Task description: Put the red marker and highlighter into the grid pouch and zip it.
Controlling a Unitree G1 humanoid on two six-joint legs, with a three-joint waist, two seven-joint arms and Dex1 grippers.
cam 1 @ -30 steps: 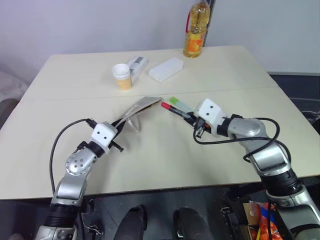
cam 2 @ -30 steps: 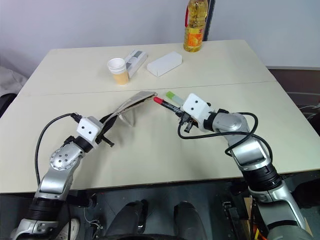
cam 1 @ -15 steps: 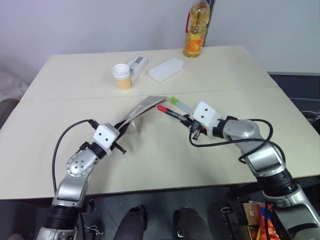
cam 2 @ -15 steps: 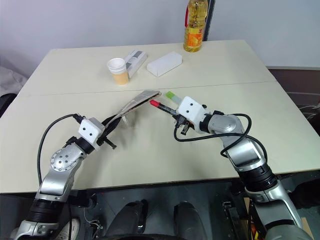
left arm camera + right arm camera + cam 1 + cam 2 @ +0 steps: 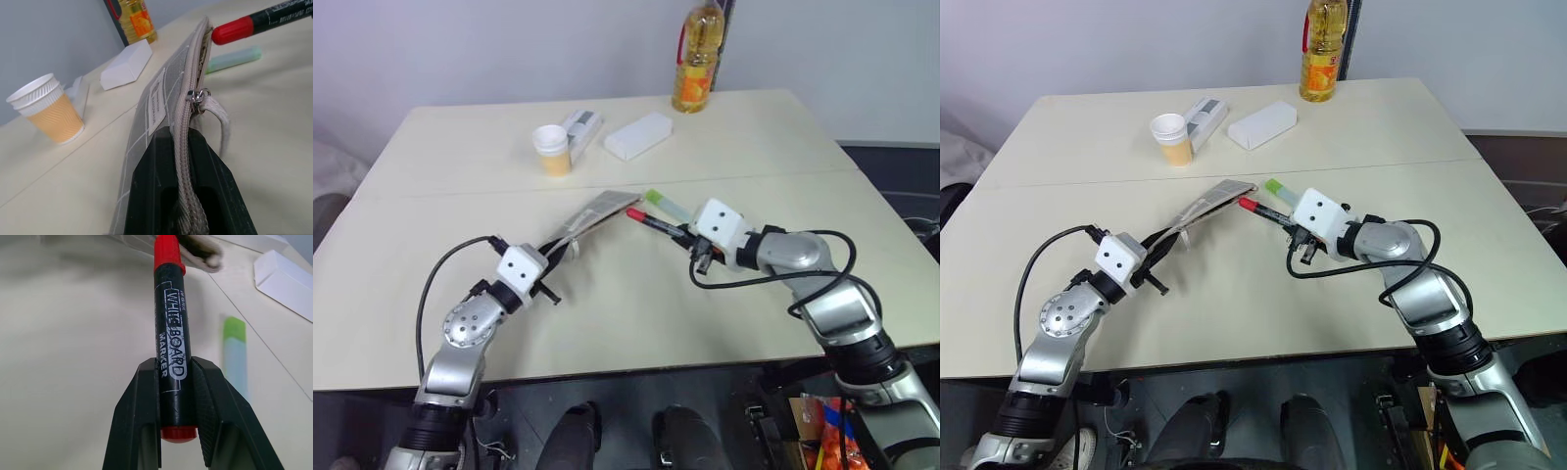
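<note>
Two grippers: both engaged, one per job.
Left gripper [image 5: 188, 196]: clamped on the grid pouch [image 5: 592, 212] along its zipper edge, holding it tilted off the counter [image 5: 636, 304] so the far end faces the pen.
Right gripper [image 5: 175, 401]: closed around the red marker [image 5: 651, 221], cap just at the pouch end, likely for insertion.
Highlighter [image 5: 664, 204]: lying on the counter beside the marker, awaiting its turn.

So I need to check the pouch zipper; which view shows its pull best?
The left wrist view: the metal pull and its cord sit close up on the grid pouch. In both eye views the pouch looks small, its pull hardly discernible.
</note>
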